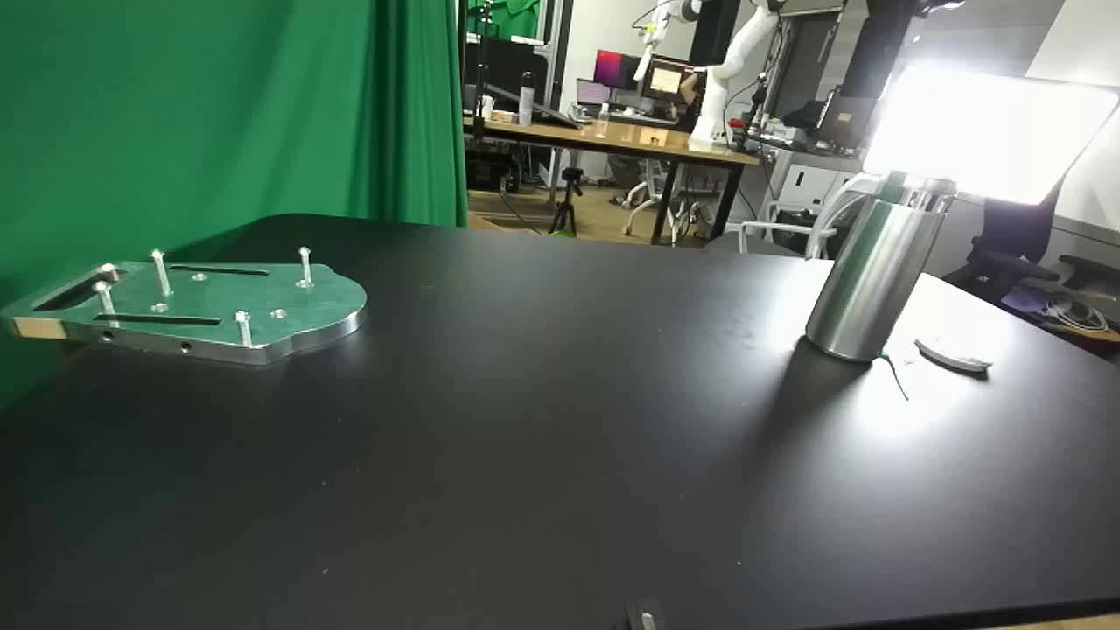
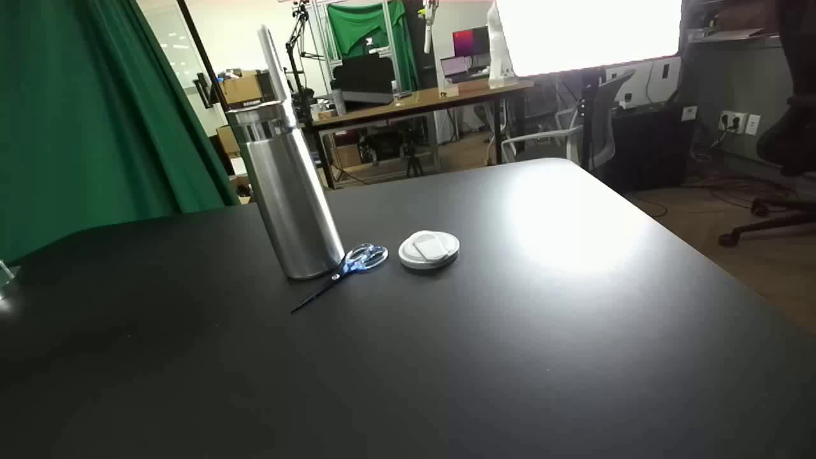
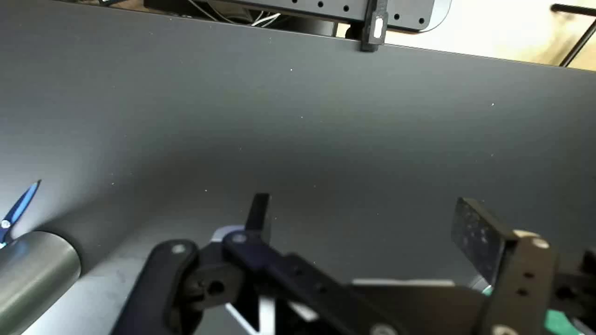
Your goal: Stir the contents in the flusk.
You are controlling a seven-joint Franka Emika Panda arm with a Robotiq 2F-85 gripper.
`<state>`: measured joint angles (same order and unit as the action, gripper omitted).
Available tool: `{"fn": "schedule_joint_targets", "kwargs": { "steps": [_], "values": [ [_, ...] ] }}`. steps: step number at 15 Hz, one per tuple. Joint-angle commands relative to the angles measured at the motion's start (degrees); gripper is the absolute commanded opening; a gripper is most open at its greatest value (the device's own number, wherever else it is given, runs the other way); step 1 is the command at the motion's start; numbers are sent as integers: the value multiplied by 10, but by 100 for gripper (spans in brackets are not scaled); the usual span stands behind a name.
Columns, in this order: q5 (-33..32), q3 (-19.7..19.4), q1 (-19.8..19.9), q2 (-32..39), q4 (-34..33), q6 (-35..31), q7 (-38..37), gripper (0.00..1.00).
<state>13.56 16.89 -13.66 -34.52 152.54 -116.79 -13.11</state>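
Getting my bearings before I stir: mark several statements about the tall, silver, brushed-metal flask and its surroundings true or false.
1. The tall, silver, brushed-metal flask stands upright on the flat black table. True.
2. The black two-fingered gripper is open. True.
3. The gripper surrounds the flask. False: the wrist view shows them apart.
4. The dark-bladed, bluish-handled scissors and round white lid lie on the table. True.
5. The lid touches the flask. False: a gap shows in an exterior view.
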Motion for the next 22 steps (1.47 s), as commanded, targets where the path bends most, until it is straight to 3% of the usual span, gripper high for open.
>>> {"fn": "schedule_joint_targets", "kwargs": {
  "steps": [1,12,16,22],
  "values": [
    [-3,-5,-5,1,-1,0,-3,100],
    [-13,-7,-2,2,-5,5,7,100],
    [-77,-32,39,2,-37,23,14,100],
    [-185,-111,127,31,-105,12,78,100]
  ]
}}
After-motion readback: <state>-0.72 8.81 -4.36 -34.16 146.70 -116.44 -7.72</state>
